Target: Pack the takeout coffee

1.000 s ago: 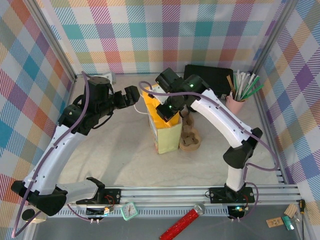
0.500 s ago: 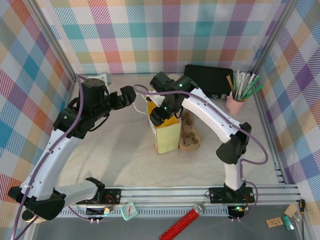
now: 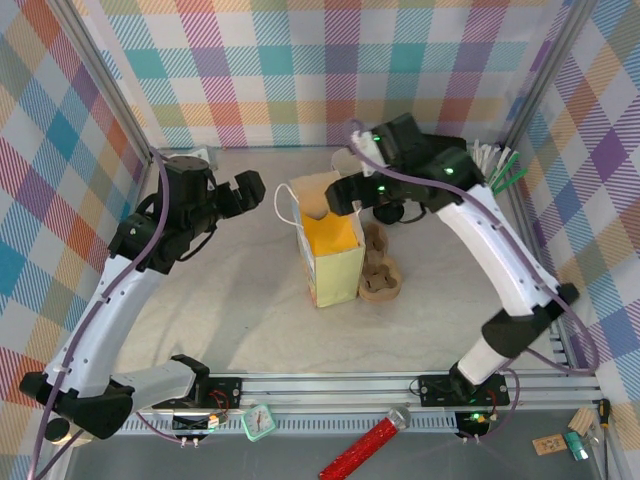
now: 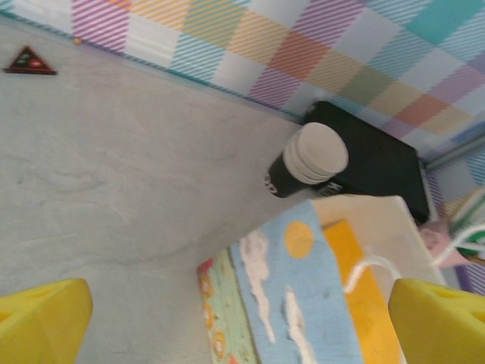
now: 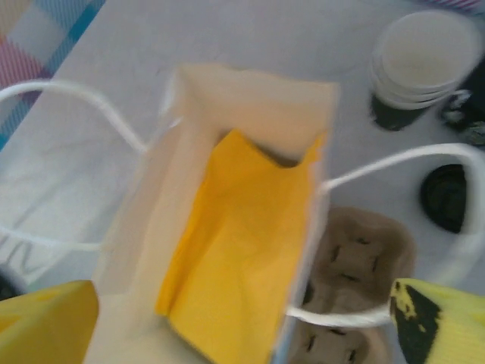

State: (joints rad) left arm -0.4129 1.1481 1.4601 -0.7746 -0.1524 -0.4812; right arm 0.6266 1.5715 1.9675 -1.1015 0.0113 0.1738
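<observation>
Bag (image 3: pixel 335 255) stands upright, mouth open, mid-bench (image 3: pixel 230 300). Carrier (image 3: pixel 382 280) lies touching its 3 o'clock side. Right jaws hang over the mouth, released, gripping nothing. Left jaws, at the bag's 10 o'clock and apart from it, are likewise released and empty. Coffee not positively identified: a dark patch (image 5: pixel 282 158) shows inside the bag's far end, under the yellow lining. Beyond, at 1 o'clock, stacked cups (image 4: pixel 307 159) stand near a loose lid (image 5: pixel 445 197).

Left arm (image 3: pixel 100 320): white shells, black joints
Right arm (image 3: pixel 505 255): same build, green lights lit
Cables (image 3: pixel 585 340): purple, run along both arms
Fingertips (image 4: pixel 42 318): yellow; lower-right one in right wrist view scuffed black
</observation>
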